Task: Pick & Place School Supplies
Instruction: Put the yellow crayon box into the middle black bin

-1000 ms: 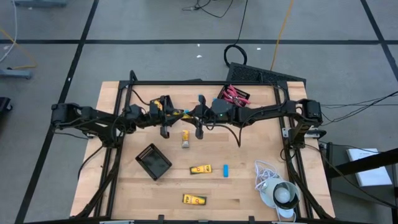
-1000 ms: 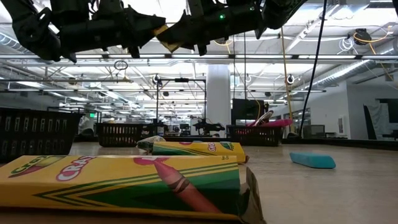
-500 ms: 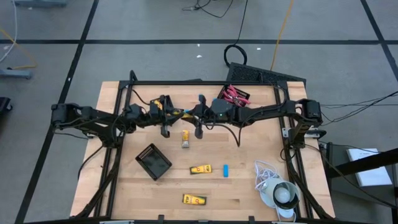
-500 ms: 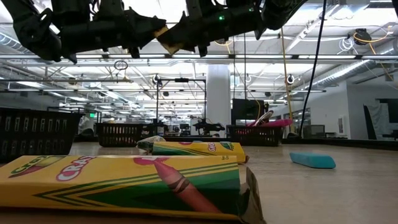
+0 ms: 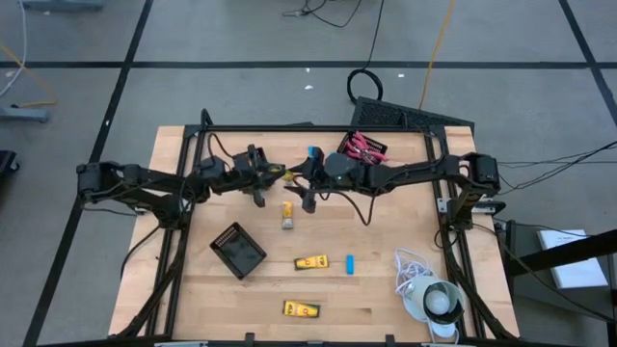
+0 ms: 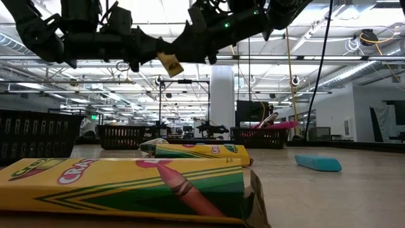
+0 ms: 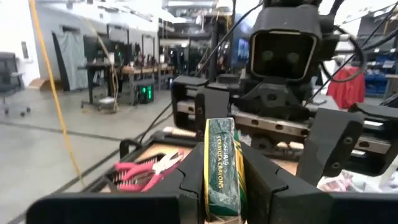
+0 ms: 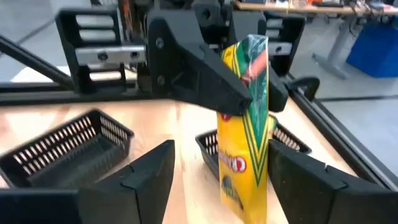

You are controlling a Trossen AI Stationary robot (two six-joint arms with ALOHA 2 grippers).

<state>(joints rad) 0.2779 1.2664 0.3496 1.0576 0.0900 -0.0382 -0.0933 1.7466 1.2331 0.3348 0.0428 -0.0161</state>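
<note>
A yellow-and-green crayon box (image 5: 277, 173) is in the air over the far middle of the table, between my two grippers. My left gripper (image 5: 263, 177) is shut on it; the box shows edge-on in the left wrist view (image 7: 220, 155). My right gripper (image 5: 301, 185) faces it from the table's right. It is open, with a finger on either side of the box (image 8: 244, 124). Another crayon box (image 5: 310, 261), a third (image 5: 301, 309), a small yellow piece (image 5: 287, 214) and a light-blue eraser (image 5: 351, 263) lie flat on the table. My left gripper pinches the crayon box between its two fingers, one on each broad face, at one end of the box (image 7: 219, 196). The fingers come level from the table's left. The box sticks out past the fingertips (image 6: 169, 64), tilted, lifted well clear of the table.
A black slotted tray (image 5: 238, 249) lies at the near left. A second black tray (image 5: 374, 154) at the far edge holds red-handled pliers (image 5: 361, 146). A white cord with a round grey-white object (image 5: 431, 297) lies at the near right.
Both grippers have turned about their wrists where they meet. The crayon box now shows lower and more tilted in the low view, and it stands out between the two grippers.
</note>
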